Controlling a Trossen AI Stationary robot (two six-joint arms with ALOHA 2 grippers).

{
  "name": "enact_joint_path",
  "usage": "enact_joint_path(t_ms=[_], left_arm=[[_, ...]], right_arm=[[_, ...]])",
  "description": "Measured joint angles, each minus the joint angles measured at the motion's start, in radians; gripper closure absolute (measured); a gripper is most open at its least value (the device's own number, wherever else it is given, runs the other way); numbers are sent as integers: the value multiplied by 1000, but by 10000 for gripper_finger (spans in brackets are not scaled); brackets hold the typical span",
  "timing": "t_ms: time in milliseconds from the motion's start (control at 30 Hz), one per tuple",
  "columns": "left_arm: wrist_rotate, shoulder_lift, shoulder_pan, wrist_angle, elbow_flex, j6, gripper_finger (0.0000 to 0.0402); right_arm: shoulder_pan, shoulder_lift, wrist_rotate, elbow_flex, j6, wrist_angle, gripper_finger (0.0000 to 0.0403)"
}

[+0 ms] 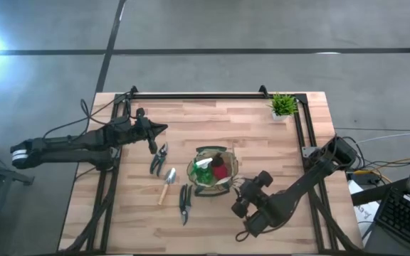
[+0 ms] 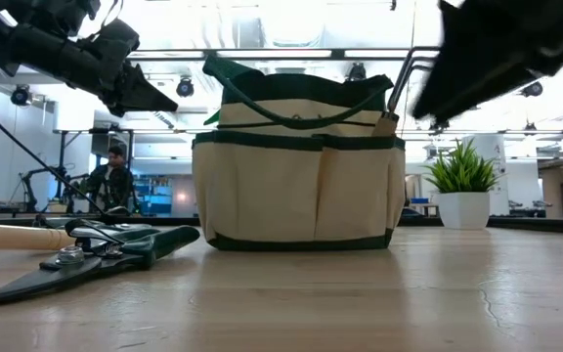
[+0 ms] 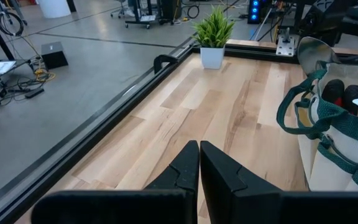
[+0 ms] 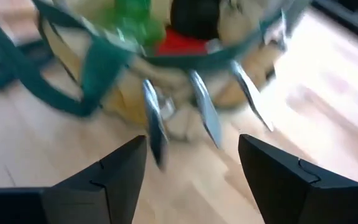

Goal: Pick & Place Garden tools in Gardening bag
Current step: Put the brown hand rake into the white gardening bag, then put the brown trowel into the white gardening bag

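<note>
**Garden bag half filled, three tools left on the counter**

The gardening bag (image 1: 213, 173) stands upright near the middle of the wooden counter (image 1: 212, 121), a round cream-tan fabric tote with a dark green rim, a green band along its base, stitched outer pockets and thin green loop handles. Looking down into it, a green spray bottle (image 1: 205, 168) and a red-and-black piece (image 1: 220, 171) lie inside; the right wrist view shows the silver tines of a rake (image 4: 197, 112) hanging over the bag's rim, blurred.

Just left of the bag, three tools lie flat on the counter: a pair of shears (image 1: 159, 159) farthest from the front edge, a wood-handled trowel (image 1: 167, 185) below it, and black pruning shears (image 1: 184, 203) nearest the bag's lower left side. In the low view the black shears (image 2: 86, 259) rest blades-forward with the trowel's pale handle (image 2: 18, 236) behind them.

The left tool (image 1: 159, 129) hovers above the counter, up and left of the bag, its two dark fingers (image 3: 185, 168) pressed together and holding nothing. The right tool (image 1: 242, 197) sits just right of the bag's lower side, its fingers (image 4: 120, 168) spread wide apart and empty, pointing at the bag.

A small green potted plant (image 1: 283, 107) stands at the counter's far right corner, well apart from the bag.
</note>
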Motion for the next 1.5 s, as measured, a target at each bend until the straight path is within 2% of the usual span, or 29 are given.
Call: enact_joint_path(t_ms=[233,367,500,700,833,967,1067,1133,1233,1367,1500], left_arm=[[0,0,0,-1,0,0,382],[0,0,0,-1,0,0,382],[0,0,0,-5,0,0,382],[0,0,0,-5,0,0,382],[0,0,0,-5,0,0,382],[0,0,0,-5,0,0,382],[0,0,0,-5,0,0,382],[0,0,0,-5,0,0,382],[0,0,0,-5,0,0,382],[0,0,0,-5,0,0,382],[0,0,0,-5,0,0,382]], right_arm=[[36,0,-348,98,65,-283,156],[65,-14,-462,173,87,-477,177],[90,-91,-456,206,73,-549,213],[98,-307,-239,159,-5,-508,295],[88,-487,-66,80,-126,-393,353],[43,-660,-4,-37,-338,-114,390],[-16,-769,-24,-127,-514,128,394],[-61,-828,-87,-184,-655,255,394],[-118,-906,-160,-262,-818,347,394],[-163,-996,-163,-369,-939,432,394],[-177,-1059,-177,-509,-1070,643,394]])
